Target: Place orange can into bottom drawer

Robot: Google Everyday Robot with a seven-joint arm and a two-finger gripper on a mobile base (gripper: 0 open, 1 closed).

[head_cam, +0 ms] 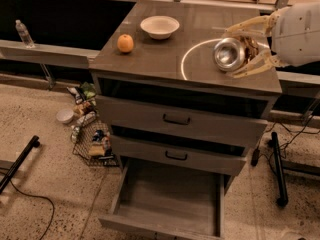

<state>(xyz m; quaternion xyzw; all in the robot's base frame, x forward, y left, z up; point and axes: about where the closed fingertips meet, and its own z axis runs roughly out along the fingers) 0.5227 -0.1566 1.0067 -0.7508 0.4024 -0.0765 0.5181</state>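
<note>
- Small metal orange can (pixel 228 53) with shiny silver ends clamped between the beige fingers of the two-finger gripper (pixel 234 54), above the right part of the grey-brown cabinet top (pixel 165 59) — one silver end turned to the camera, long axis roughly level.
- Bottom drawer (pixel 170 196), pulled open, plain grey inside, at about 7 o'clock from the can, well below.
- Probably in the way: front edge of the top and the two closed upper drawers (pixel 210 126) — outward first, then down.
- Round orange fruit (pixel 125 43) and white bowl (pixel 159 26) at 9–10 o'clock, well apart.
</note>
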